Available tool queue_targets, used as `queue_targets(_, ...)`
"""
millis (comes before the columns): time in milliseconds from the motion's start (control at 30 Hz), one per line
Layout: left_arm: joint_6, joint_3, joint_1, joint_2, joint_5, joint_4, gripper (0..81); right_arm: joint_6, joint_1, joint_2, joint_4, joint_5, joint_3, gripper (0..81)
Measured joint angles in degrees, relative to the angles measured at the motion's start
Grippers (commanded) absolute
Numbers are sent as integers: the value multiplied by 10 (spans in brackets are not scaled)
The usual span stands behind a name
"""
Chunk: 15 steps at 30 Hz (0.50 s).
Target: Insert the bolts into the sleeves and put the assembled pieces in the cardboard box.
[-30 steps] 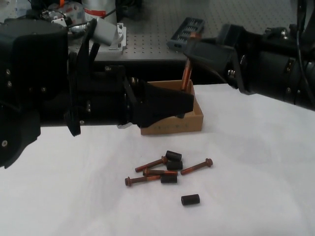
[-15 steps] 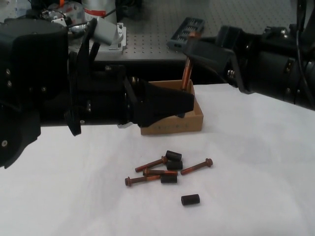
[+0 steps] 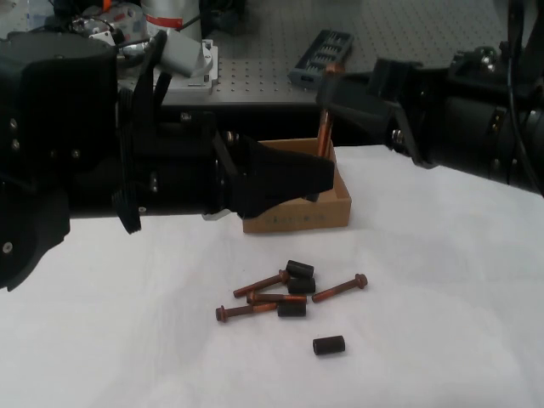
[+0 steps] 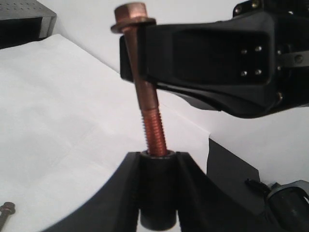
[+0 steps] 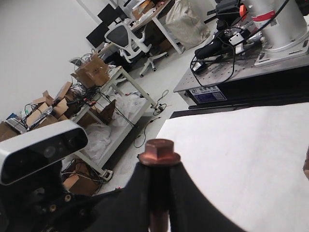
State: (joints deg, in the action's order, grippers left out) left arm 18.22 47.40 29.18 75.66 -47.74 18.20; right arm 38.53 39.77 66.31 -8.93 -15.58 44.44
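Observation:
My left gripper [image 4: 157,166] is shut on a black sleeve [image 4: 157,203], held upright above the cardboard box [image 3: 297,219]. A copper bolt [image 4: 144,92] stands vertically with its threaded tip in the sleeve's mouth. My right gripper [image 5: 159,181] is shut on the bolt's shank just under the hex head [image 5: 160,152]. In the high view the bolt [image 3: 324,132] hangs from the right gripper [image 3: 336,92] over the box's back edge, beside the left gripper [image 3: 314,180]. Several loose bolts [image 3: 338,289] and sleeves [image 3: 328,345] lie on the white cloth.
The loose parts are clustered in front of the box, one sleeve [image 3: 299,269] nearest it. Behind the cloth is a perforated metal bench with a dark tool case [image 3: 319,53] and a white robot base [image 3: 174,21]. Bare cloth lies to the right and left of the cluster.
The right arm has shifted slightly down, carrying the bolt with it. The left arm and the loose parts have stayed put.

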Motion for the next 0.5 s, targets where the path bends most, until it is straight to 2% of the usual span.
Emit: queue_targets(500, 0, 0, 0, 0, 13, 28, 6, 8, 0, -2, -3, -4, 1, 19)
